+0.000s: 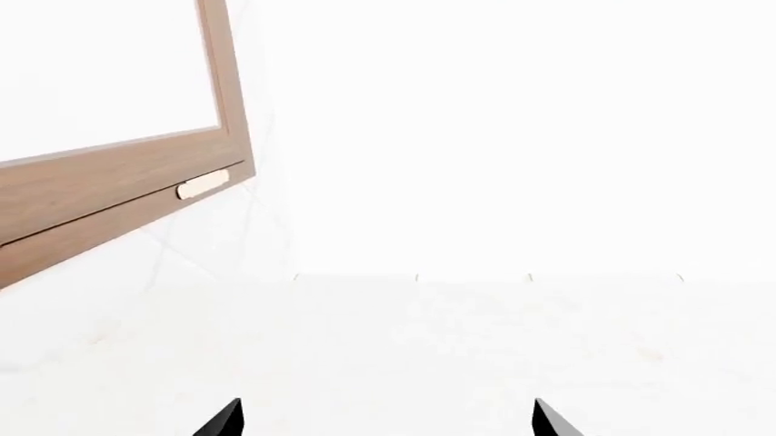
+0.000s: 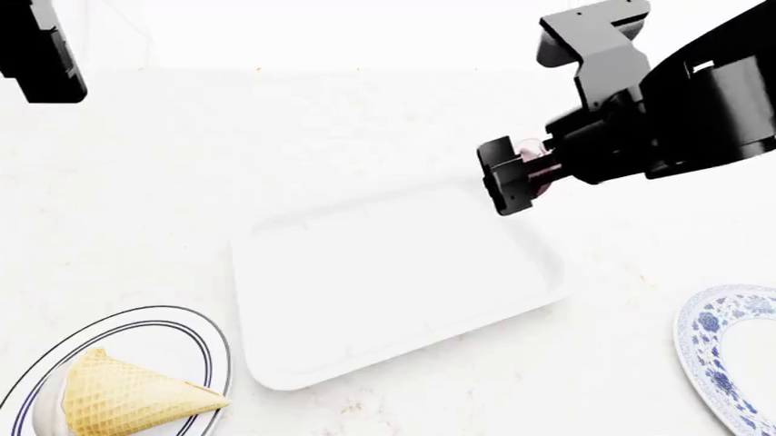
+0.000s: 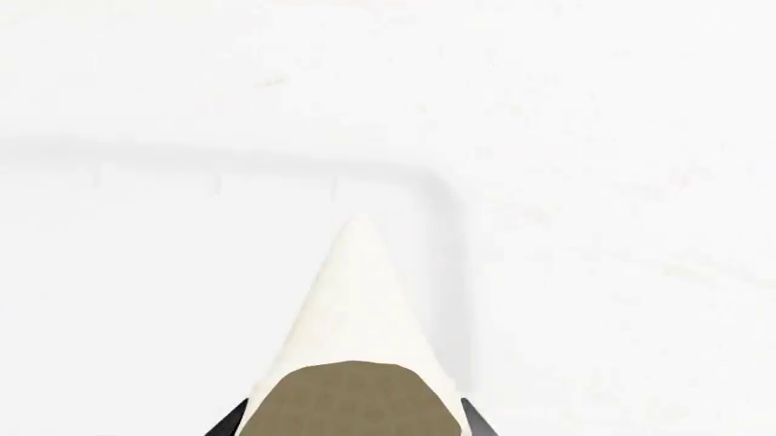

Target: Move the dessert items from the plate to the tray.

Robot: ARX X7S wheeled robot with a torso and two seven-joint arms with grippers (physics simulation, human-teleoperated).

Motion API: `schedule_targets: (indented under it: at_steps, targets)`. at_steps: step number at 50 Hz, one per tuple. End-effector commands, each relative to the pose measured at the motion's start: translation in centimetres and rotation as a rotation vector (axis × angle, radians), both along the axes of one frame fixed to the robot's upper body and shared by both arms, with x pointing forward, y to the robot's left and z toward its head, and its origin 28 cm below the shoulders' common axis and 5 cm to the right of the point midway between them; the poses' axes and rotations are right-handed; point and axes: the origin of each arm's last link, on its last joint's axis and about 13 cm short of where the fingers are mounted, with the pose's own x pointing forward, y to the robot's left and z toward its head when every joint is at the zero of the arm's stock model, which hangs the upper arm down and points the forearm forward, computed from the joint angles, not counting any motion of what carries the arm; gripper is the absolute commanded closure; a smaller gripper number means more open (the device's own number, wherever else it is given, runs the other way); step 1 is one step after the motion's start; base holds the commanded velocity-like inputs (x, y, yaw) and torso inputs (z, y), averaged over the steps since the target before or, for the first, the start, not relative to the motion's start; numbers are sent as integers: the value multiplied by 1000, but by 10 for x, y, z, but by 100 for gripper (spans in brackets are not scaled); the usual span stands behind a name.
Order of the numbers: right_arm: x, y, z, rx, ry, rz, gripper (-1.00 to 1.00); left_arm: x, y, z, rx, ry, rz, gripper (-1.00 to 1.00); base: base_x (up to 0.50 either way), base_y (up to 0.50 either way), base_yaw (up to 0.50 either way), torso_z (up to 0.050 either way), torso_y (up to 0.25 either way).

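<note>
My right gripper [image 2: 510, 177] is shut on the small wedge-shaped slice of cake and holds it above the far right corner of the white tray [image 2: 388, 291]. In the right wrist view the slice [image 3: 352, 336] is a cream pointed shape with a brown flat face between the dark fingers [image 3: 475, 422], over the tray's corner rim [image 3: 437, 195]. The tan waffle cone [image 2: 127, 400] lies on a blue-rimmed plate [image 2: 170, 318] at the near left. My left gripper [image 1: 388, 422] is open and empty, raised at the far left [image 2: 43, 50].
A blue patterned plate [image 2: 728, 363] sits at the near right edge of the white counter. The left wrist view shows a wooden frame [image 1: 122, 195] on a white wall beyond the counter.
</note>
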Motion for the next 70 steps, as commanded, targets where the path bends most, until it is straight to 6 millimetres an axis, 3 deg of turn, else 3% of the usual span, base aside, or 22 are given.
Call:
schedule_targets:
  at_steps: [1,32,56,57,70]
  targets:
    - [7,15,-12,7,22,60,100,-1,1,1,-7,5,1,-100,0,0,0,0,0]
    - [23,38,-66,32,86,119,100,-1,3,-6,-4,22,9,-100,0,0,0,0,0]
    - [28,45,-84,-3,107,130,100,-3,7,-11,-20,16,7,-100,0,0,0,0,0]
    - [28,45,-84,-3,106,127,-100,-3,6,-12,-20,16,6,-100,0,0,0,0,0]
    - [29,44,-84,-7,86,108,-100,-4,7,-13,-24,18,11,-100,0,0,0,0,0]
